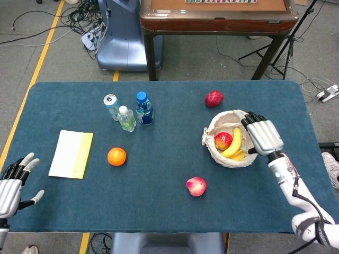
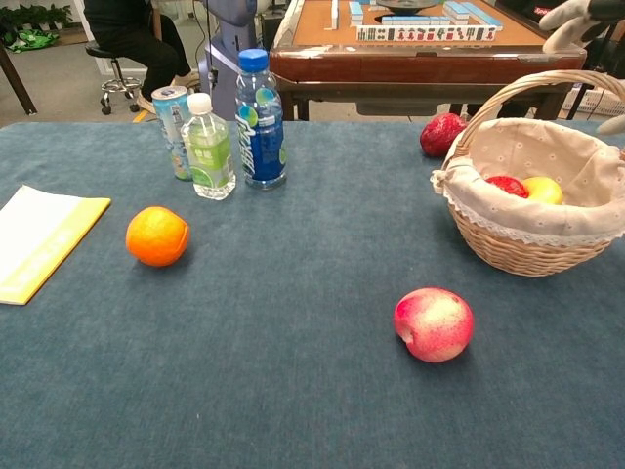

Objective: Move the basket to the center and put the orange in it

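Right robot hand (image 1: 263, 134) hovers over the basket (image 1: 214, 152) rim's right side, fingers spread, holding nothing; the basket sits right of bench centre, the orange (image 1: 116, 156) well left, nearer the open, empty left robot hand (image 1: 11, 182).

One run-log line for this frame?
phase: reach for basket | right hand: open, over basket's right rim | left hand: open, idle | orange: on table, untouched
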Robot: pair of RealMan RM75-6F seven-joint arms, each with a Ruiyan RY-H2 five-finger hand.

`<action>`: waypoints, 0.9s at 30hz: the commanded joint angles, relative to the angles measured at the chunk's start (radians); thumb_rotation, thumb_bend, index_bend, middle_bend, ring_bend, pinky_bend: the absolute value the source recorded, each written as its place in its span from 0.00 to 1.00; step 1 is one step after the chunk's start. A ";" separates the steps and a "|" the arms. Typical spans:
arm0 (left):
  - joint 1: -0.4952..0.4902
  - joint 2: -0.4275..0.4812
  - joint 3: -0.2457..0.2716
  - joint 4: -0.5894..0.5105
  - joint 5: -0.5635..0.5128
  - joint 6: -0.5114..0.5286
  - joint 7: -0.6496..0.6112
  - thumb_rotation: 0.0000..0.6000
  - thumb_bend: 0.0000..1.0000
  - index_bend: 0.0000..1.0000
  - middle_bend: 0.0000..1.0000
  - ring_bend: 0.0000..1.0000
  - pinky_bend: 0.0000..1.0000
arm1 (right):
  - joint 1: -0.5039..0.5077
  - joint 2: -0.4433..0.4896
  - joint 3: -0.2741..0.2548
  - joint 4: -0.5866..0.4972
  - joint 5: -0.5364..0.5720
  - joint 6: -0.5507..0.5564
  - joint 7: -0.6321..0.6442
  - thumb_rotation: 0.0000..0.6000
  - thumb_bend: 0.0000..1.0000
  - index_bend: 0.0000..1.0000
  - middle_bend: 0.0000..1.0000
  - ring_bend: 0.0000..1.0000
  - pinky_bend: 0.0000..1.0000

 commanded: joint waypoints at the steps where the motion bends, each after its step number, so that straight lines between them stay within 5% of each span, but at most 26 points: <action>1: 0.002 0.001 0.001 0.000 -0.001 -0.001 0.000 1.00 0.25 0.15 0.05 0.07 0.09 | 0.071 -0.066 0.019 0.063 0.109 -0.063 -0.060 1.00 0.02 0.09 0.16 0.11 0.26; 6: 0.005 0.003 0.002 0.002 -0.004 0.001 -0.001 1.00 0.25 0.15 0.05 0.07 0.09 | 0.100 -0.099 0.014 0.094 0.142 -0.058 -0.080 1.00 0.02 0.19 0.29 0.23 0.30; 12: 0.012 0.004 0.001 0.011 -0.011 0.003 -0.006 1.00 0.25 0.15 0.05 0.07 0.09 | 0.120 -0.160 -0.004 0.154 0.144 -0.022 -0.086 1.00 0.09 0.54 0.56 0.58 0.68; 15: 0.012 0.003 0.000 0.012 -0.014 0.001 -0.007 1.00 0.25 0.15 0.05 0.06 0.09 | 0.120 -0.175 0.001 0.162 0.157 -0.017 -0.054 1.00 0.13 0.62 0.63 0.69 0.78; 27: 0.012 -0.005 0.000 0.022 -0.012 -0.002 -0.012 1.00 0.25 0.15 0.05 0.06 0.09 | 0.115 -0.178 0.057 0.100 0.188 0.012 0.092 1.00 0.28 0.79 0.74 0.85 0.92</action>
